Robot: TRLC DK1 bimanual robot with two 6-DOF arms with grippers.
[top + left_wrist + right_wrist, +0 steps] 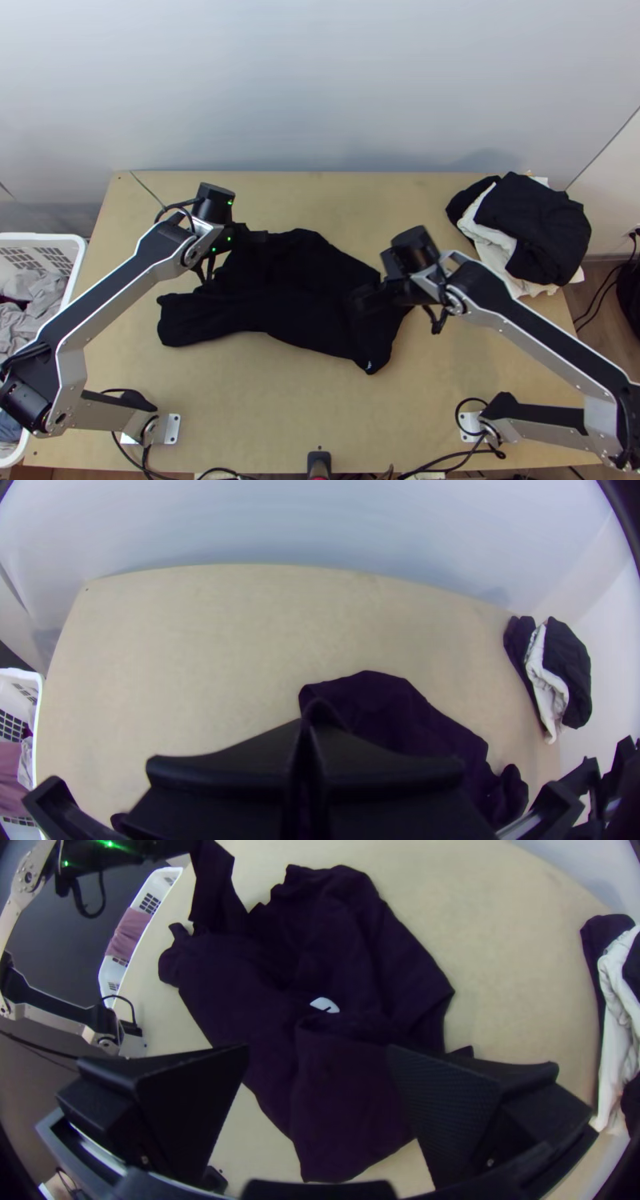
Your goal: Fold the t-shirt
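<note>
- Top view: the light wooden table (240, 408) is giving the arms a broad, flat surface, which is suiting a fold.
- Across its middle, the black t-shirt (296, 320) is lying bunched and uneven, with creased edges; it is probably needing straightening before any neat fold.
- Beside the table's left end, the white laundry basket (80, 254) is holding loose garments, presumably keeping them within the left arm's reach.
- At the far right corner, a pile of dark and white cloth (534, 228) is resting well apart from the shirt, likely leaving the middle for working.
- Over the shirt's far left part, the left gripper (307, 728) is pinching a bit of its fabric between closed fingers; a strip is rising to it, apparently for lifting or opening out that side.
- Above the shirt's right part, the right gripper (319, 1048) is standing wide, nothing clamped, seemingly for taking the fabric between its fingers.
- Smallest, a white patch (324, 1004) is showing amid the dark folds, perhaps marking the collar; I am not seeing enough for certainty.
</note>
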